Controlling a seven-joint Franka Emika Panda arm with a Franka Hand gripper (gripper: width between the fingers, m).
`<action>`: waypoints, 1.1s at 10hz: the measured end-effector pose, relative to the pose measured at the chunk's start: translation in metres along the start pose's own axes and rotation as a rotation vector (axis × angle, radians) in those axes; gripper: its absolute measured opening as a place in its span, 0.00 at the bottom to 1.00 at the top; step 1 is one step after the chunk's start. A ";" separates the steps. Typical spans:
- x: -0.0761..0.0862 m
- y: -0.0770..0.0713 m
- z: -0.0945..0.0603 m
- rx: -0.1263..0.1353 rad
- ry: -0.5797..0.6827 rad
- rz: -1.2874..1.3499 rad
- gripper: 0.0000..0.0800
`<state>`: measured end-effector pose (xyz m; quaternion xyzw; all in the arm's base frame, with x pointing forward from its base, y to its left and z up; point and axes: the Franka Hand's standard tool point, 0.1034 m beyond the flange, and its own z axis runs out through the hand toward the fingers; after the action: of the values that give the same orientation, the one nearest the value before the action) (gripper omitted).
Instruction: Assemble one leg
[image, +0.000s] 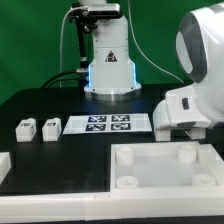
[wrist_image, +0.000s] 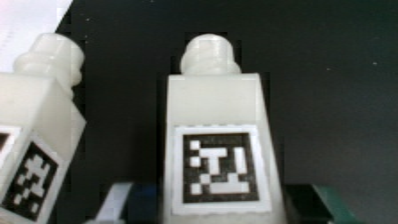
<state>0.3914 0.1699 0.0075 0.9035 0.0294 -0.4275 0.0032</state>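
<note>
In the wrist view a leg (wrist_image: 217, 130), a white post with a rounded peg at its far end and a black-and-white tag on its face, lies between the jaws of my gripper (wrist_image: 217, 208). The fingers (wrist_image: 121, 200) sit tight against both of its long sides. A second leg (wrist_image: 39, 120) lies right beside it on the black table. In the exterior view two more legs (image: 25, 128) (image: 48, 127) stand at the exterior view's left. There the gripper's fingers show below the arm's white casing (image: 192, 85), and the held leg is mostly hidden between them.
The large white tray-like part with corner sockets (image: 150, 152) lies at the front. The marker board (image: 100, 124) lies mid-table before the robot base (image: 108, 70). Another white part (image: 4, 165) shows at the front left edge.
</note>
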 end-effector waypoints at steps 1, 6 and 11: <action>0.000 0.000 0.000 0.000 0.000 0.000 0.36; 0.000 0.001 -0.003 0.002 0.005 -0.001 0.36; -0.022 0.031 -0.104 0.026 0.268 -0.106 0.36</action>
<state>0.4597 0.1414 0.0900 0.9496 0.0715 -0.3031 -0.0351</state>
